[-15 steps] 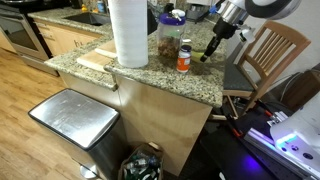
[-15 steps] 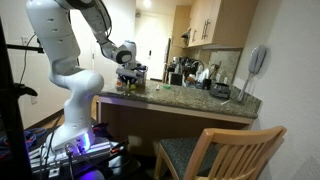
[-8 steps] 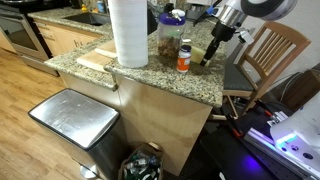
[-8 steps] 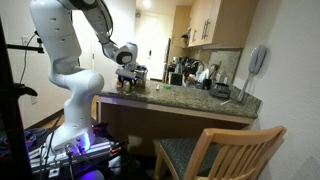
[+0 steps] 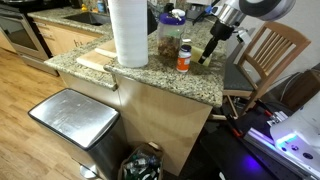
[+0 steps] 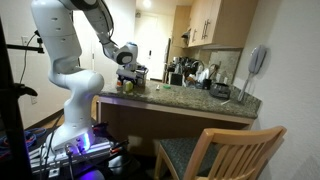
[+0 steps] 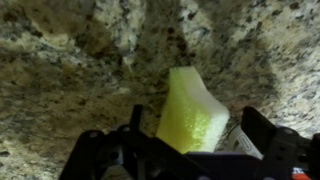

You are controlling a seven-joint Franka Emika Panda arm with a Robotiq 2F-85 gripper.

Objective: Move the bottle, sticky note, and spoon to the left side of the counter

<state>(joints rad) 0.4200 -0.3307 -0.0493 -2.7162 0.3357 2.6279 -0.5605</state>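
While the gripper (image 7: 195, 135) hangs spread wide over the sticky note (image 7: 188, 105) on the counter (image 7: 70, 60), placing it seems current; next, lift clear gently.

The floor (image 5: 30, 80) is brown wood. A bin (image 5: 72, 116) with a shiny silver lid stands on it, just beside the wooden side of the counter (image 5: 170, 82). A wooden chair (image 5: 275, 40) stands near the counter. In an exterior view, pale wooden cupboards (image 6: 205, 20) hang up high and a ceiling light (image 6: 147, 4) glows.
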